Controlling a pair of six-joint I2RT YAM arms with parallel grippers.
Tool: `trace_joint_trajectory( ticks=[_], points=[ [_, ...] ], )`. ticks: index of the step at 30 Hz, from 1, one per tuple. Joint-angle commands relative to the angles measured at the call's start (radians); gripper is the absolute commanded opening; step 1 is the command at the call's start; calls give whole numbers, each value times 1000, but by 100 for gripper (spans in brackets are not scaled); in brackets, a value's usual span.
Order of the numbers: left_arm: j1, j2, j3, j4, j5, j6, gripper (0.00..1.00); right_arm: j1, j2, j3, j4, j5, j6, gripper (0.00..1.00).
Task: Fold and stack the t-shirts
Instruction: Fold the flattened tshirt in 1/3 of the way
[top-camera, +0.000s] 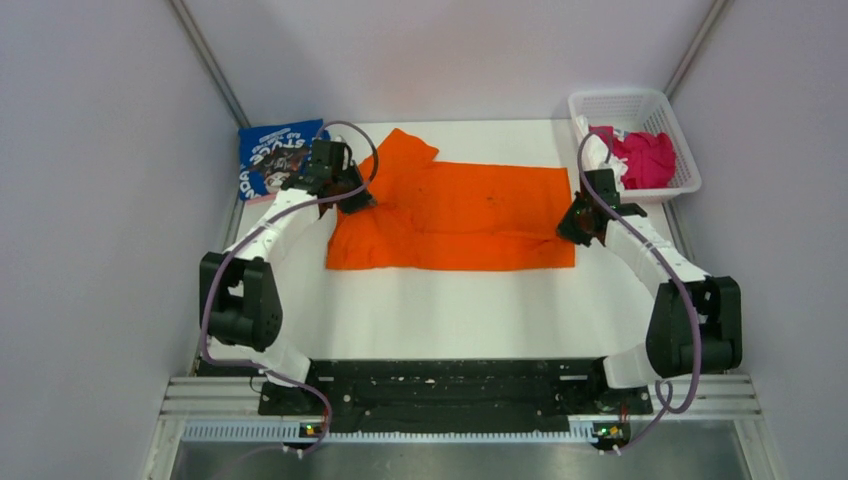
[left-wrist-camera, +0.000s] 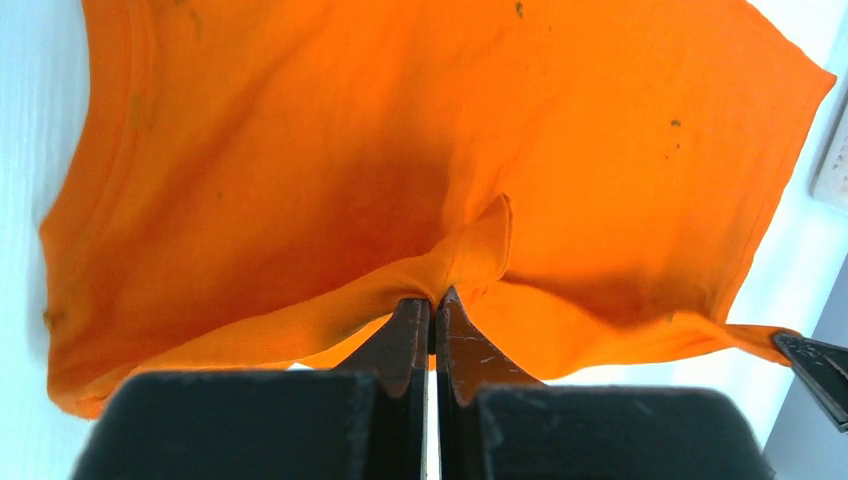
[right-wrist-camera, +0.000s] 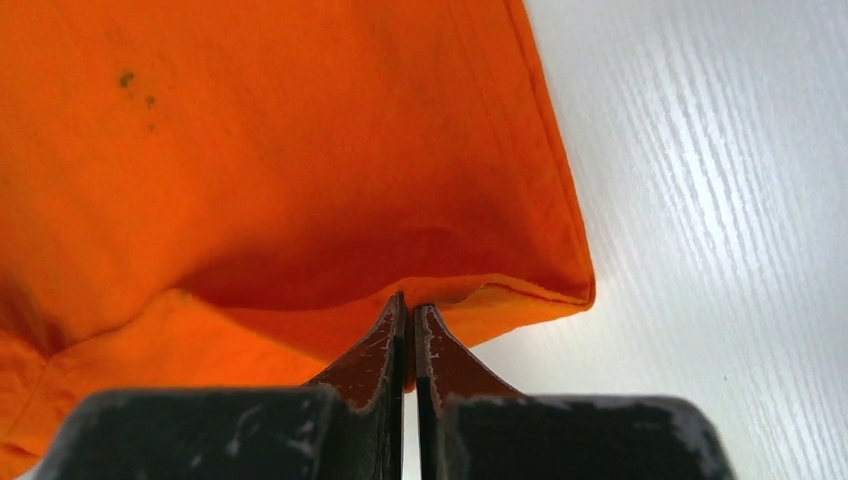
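An orange t-shirt (top-camera: 455, 215) lies spread across the middle of the white table (top-camera: 430, 310), its near long edge folded over. My left gripper (top-camera: 352, 200) is shut on the shirt's left edge; the left wrist view shows orange cloth (left-wrist-camera: 300, 180) pinched into a ridge between the fingertips (left-wrist-camera: 433, 300). At the shirt's right edge my right gripper (top-camera: 578, 222) is shut on the hem, and the orange cloth (right-wrist-camera: 250, 170) is lifted slightly at its fingertips (right-wrist-camera: 410, 305). A folded blue t-shirt (top-camera: 275, 155) with white lettering lies at the back left. A magenta t-shirt (top-camera: 645, 158) sits in the basket.
A white plastic basket (top-camera: 672, 120) stands at the back right corner, with white cloth (top-camera: 597, 150) beside the magenta shirt. Grey walls close in on both sides and behind. The arm bases and a black rail (top-camera: 450, 385) run along the near edge.
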Motion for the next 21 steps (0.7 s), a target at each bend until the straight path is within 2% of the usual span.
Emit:
trace_joint_trajectory(
  ticks=[1, 3, 6, 7, 8, 10, 11, 12, 13, 15, 17, 21],
  points=[
    [39, 77, 82, 116, 128, 120, 0, -38, 50, 56, 61, 14, -27, 1],
    [48, 126, 114, 142, 172, 156, 0, -42, 83, 67, 77, 7, -32, 3],
    [63, 213, 183, 109, 140, 188, 1, -46, 135, 99, 96, 27, -35, 10],
    [70, 246, 216, 74, 115, 195, 6, -48, 152, 112, 95, 41, -31, 12],
    [78, 278, 258, 34, 86, 198, 22, -50, 161, 121, 92, 62, -26, 14],
    [96, 331, 332, -23, 62, 207, 57, -57, 168, 140, 73, 127, -4, 36],
    [103, 352, 360, -35, 74, 212, 85, -58, 170, 146, 64, 168, 6, 58],
    [112, 370, 380, -29, 96, 221, 97, -59, 167, 154, 30, 214, 17, 92],
    [118, 378, 396, -19, 107, 228, 99, -59, 161, 157, 10, 256, 20, 98],
    [128, 387, 428, -34, 132, 229, 99, -59, 137, 138, -6, 300, 3, 99],
    [130, 361, 429, -74, 148, 211, 99, -59, 82, 103, 11, 252, -35, 99],
    [113, 206, 169, 79, 236, 142, 99, -22, -2, -20, 153, 18, -103, 99]
  ],
)
